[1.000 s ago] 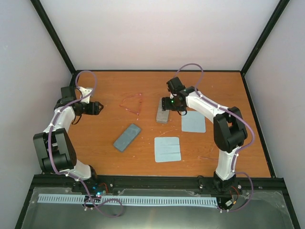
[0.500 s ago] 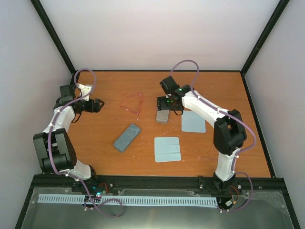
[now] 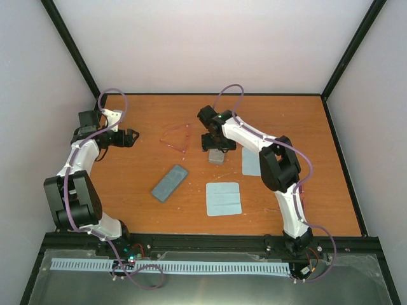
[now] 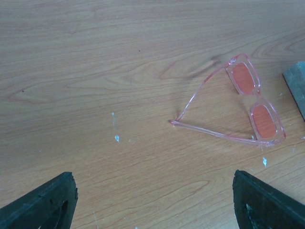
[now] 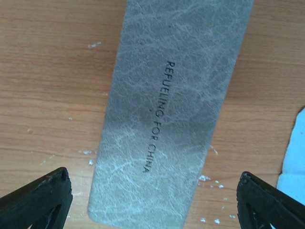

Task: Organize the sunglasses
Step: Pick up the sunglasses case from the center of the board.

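The sunglasses (image 3: pixel 176 140), a thin pink see-through frame with red lenses, lie unfolded on the wooden table. In the left wrist view the sunglasses (image 4: pixel 263 120) rest ahead and to the right of my fingers. My left gripper (image 3: pixel 130 135) (image 4: pixel 155 210) is open with only bare wood between its fingers, left of the glasses. My right gripper (image 3: pixel 214 140) (image 5: pixel 155 200) hovers open over the far part of a grey case (image 3: pixel 217 157) (image 5: pixel 171 109) stamped with dark lettering. Its fingers stand apart on either side of the case, without touching it.
A blue-grey case (image 3: pixel 170 183) lies at an angle nearer the front. Two pale blue cloths lie flat, one (image 3: pixel 224 198) in front of the grey case, the other (image 3: pixel 252 162) (image 5: pixel 295 162) to its right, partly under the right arm. Black posts frame the table.
Both grippers have opened wider. The right arm has swung left, bringing its gripper over the grey case's far part. The left gripper has edged slightly back and left.
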You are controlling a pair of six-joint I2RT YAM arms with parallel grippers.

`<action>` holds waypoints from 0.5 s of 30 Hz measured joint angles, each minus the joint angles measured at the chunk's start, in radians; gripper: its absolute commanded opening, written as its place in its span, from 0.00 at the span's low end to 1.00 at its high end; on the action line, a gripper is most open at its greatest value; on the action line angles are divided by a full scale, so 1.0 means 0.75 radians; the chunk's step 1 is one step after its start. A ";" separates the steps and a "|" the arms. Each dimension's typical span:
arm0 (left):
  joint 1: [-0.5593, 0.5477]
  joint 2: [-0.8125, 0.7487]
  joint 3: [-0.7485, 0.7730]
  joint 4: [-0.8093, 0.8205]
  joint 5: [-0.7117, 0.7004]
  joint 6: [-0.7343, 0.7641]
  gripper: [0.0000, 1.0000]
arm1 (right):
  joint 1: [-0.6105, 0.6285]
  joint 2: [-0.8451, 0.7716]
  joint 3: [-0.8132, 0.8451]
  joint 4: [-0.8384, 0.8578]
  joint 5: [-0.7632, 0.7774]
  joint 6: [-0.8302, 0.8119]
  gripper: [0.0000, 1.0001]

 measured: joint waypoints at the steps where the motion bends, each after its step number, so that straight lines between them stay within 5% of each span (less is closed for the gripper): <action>1: 0.000 0.000 0.000 -0.001 0.000 0.003 0.89 | 0.000 0.019 0.021 -0.009 0.002 0.006 0.92; 15: 0.000 0.000 0.000 -0.003 0.029 0.033 0.89 | 0.000 0.197 0.267 -0.098 0.033 0.058 0.90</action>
